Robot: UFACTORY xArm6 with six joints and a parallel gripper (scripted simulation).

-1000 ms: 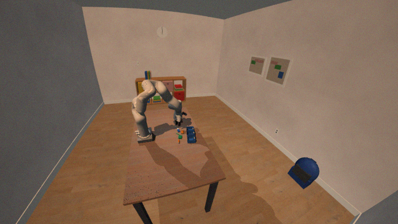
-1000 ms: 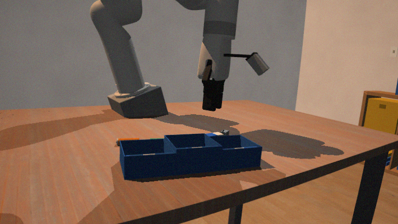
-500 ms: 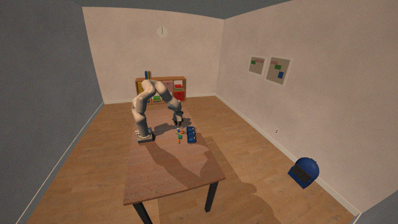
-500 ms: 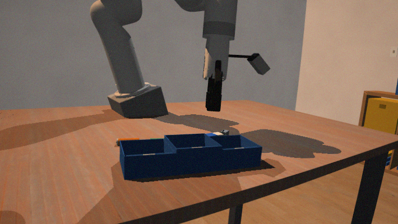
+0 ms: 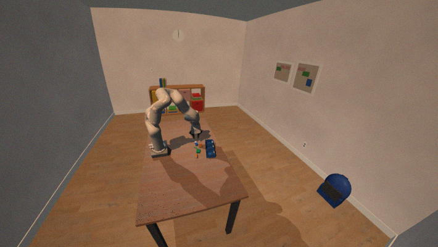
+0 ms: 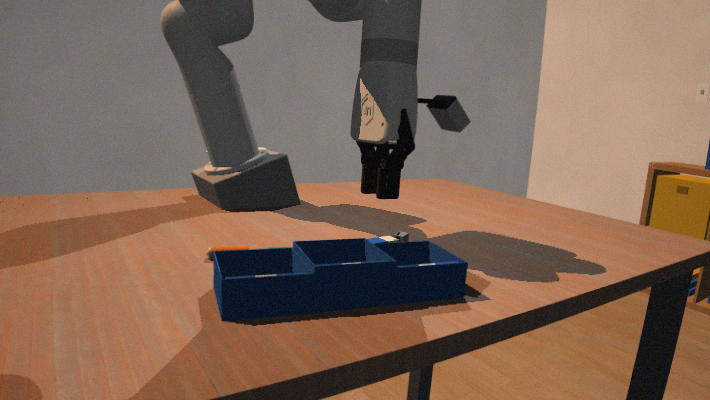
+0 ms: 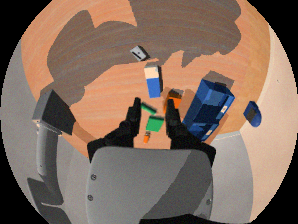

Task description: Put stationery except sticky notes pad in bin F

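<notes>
Three blue bins [image 6: 340, 275] stand joined in a row on the table; their letters are too small to read. They also show in the wrist view [image 7: 209, 110]. My gripper [image 6: 381, 187] hangs open and empty above the table, behind the bins. In the wrist view the fingers frame a green block [image 7: 154, 123]. Beyond it lie a blue-and-white piece [image 7: 153, 79] and a small dark clip-like piece [image 7: 139, 52]. Two small orange things lie close by, one near the bins [image 7: 174, 99] and one by my left finger [image 7: 147, 137]. An orange marker [image 6: 227, 248] lies behind the left bin.
The arm's base [image 6: 245, 182] stands at the back left of the table. A shelf with coloured boxes [image 5: 177, 99] is against the far wall. A blue domed object [image 5: 334, 189] lies on the floor to the right.
</notes>
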